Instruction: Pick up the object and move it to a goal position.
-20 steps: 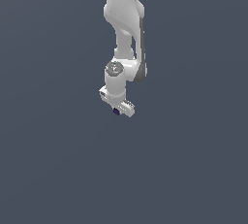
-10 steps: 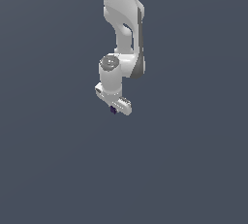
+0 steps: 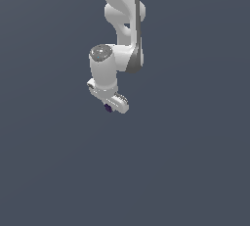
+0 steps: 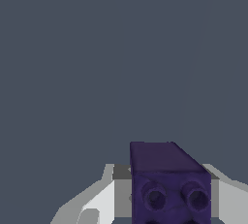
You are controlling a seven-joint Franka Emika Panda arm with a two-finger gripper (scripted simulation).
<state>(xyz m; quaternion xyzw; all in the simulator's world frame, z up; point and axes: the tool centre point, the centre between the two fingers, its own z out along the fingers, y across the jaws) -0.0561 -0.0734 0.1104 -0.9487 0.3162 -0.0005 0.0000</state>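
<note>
— Has it got the thing?
— Yes; the tool [image 3: 111,103] is closed on the purple object [image 4: 169,182], held between its fingers clear of the surface [image 3: 185,171]; the pickup looks done.
— And what's left?
— The carry; I see no goal mark anywhere.

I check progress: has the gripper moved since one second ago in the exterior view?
Yes. The gripper with the purple object shifted slightly toward the exterior view's left, judged against the frame edge.
</note>
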